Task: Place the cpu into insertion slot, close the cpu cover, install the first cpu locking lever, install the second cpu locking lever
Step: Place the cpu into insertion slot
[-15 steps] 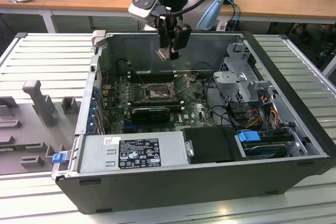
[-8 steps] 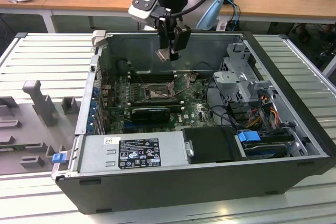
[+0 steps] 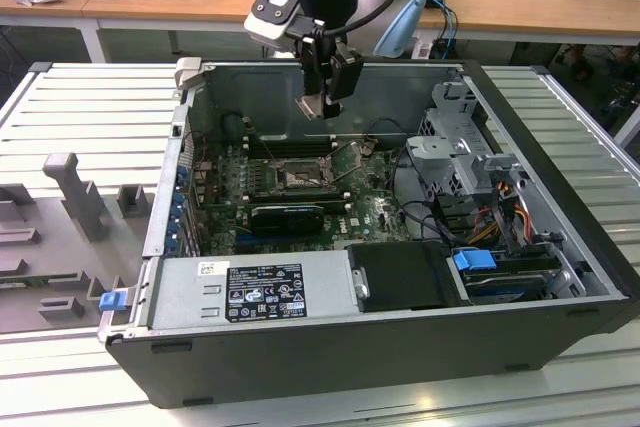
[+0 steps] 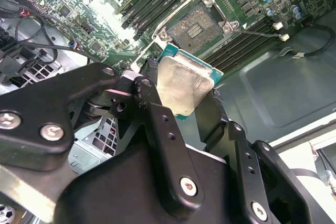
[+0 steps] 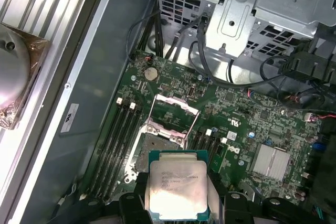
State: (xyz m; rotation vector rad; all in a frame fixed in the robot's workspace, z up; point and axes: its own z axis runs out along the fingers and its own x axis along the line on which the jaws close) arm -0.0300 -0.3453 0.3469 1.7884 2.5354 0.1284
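cpu (image 5: 177, 186): matt silver metal, sl. scuffed.

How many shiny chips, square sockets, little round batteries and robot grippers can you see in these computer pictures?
Pale silver-grey square cpu chip: 1
Brownish-gold square insertion slot with a silver metal rim: 1
Small round silver coin battery: 1
Black metal gripper, shut on the cpu chip: 1
Total: 4

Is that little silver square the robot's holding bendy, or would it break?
Probably not bendy: the cpu looks like a flat, stiff plate with a metal top. It is thin and small, so likely light. The gripper pinches only its edges and the top looks smooth, so it might slip, and a fall could harm it.
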